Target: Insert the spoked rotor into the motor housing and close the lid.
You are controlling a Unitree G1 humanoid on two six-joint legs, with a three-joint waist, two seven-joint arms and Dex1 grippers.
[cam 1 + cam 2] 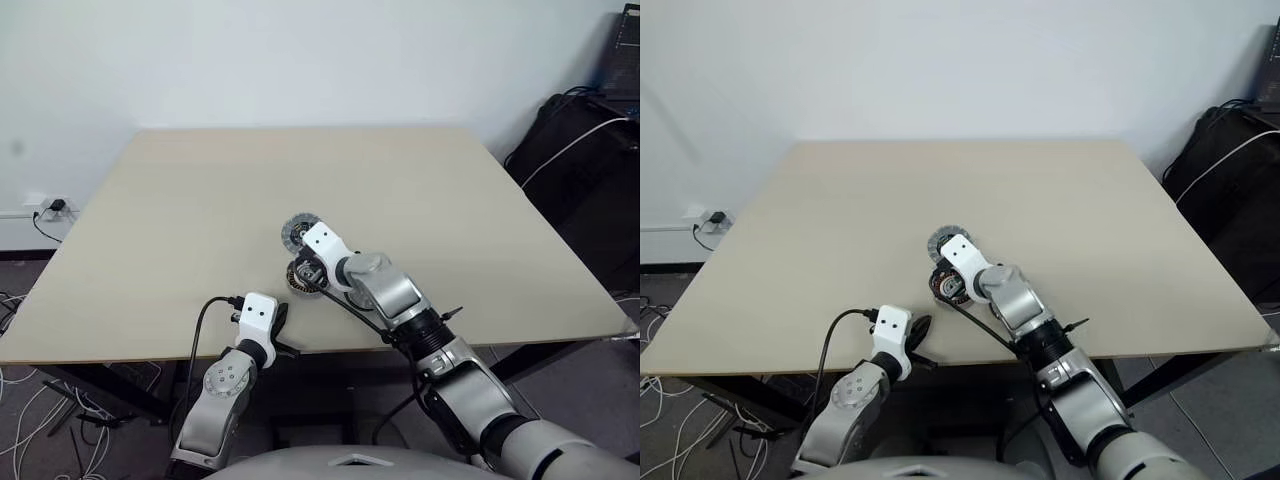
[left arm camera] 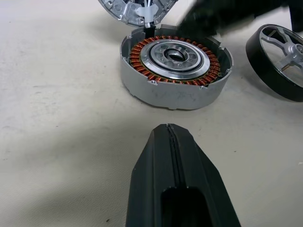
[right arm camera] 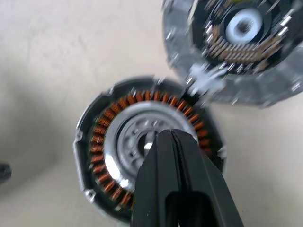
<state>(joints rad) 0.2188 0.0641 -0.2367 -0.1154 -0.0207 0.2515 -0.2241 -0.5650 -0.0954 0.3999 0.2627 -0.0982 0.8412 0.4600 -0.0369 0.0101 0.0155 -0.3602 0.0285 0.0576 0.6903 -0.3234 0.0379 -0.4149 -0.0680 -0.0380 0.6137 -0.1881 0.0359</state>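
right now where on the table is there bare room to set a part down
Most of the table is bare: the whole far half up to the wall, and both broad side stretches. It is crowded only near the front middle, where the lid, motor housing and spoked rotor cluster under the right gripper, with the left gripper just short of them.

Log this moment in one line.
rotor: beside housing, not in | housing: open | lid: off | both grippers shut

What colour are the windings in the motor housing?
Copper-orange, ringing a silver centre in the motor housing; clearest in the left wrist view.
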